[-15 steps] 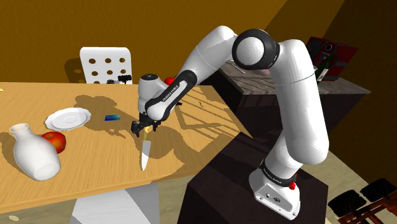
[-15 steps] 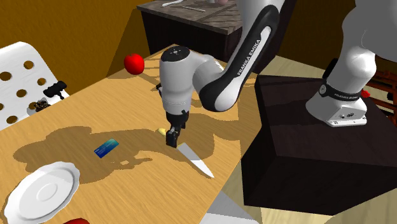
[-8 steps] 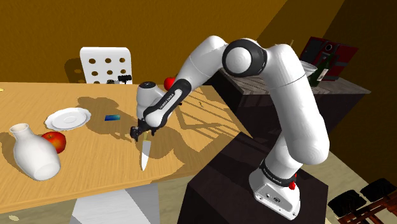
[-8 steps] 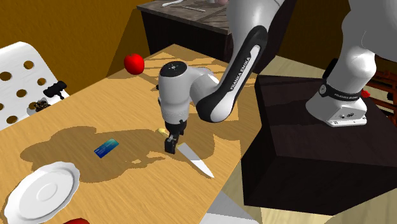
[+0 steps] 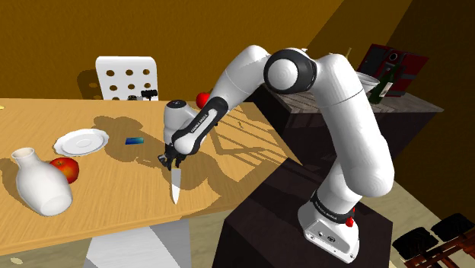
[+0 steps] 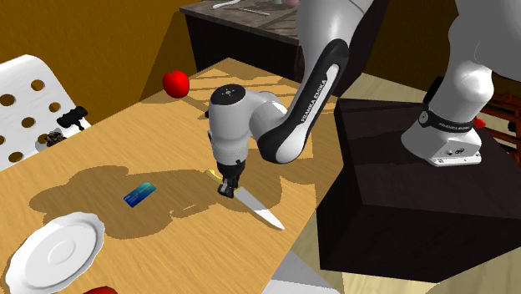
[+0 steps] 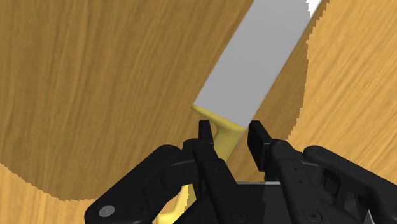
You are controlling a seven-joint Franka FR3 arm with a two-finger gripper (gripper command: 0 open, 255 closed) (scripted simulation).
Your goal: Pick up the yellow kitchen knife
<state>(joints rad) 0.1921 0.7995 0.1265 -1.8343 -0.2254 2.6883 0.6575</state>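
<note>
The arm leans down over the table (image 5: pixel 114 190), its pincer (image 6: pixel 225 190) planted straight down on the knife (image 6: pixel 257 210), which lies flat near the table's edge on the stand's side. In the wrist view the two fingers (image 7: pixel 205 137) stand narrowly apart and clasp the yellow handle (image 7: pixel 224 135) just behind the grey blade (image 7: pixel 254 63). That seems a sensible spot to me, off the smooth metal and close to the balance. The blade rests on the wood, so the lift looks not yet begun. The white plate (image 5: pixel 81 141) and blue card (image 5: pixel 135 141) sit well apart, out of the way.
</note>
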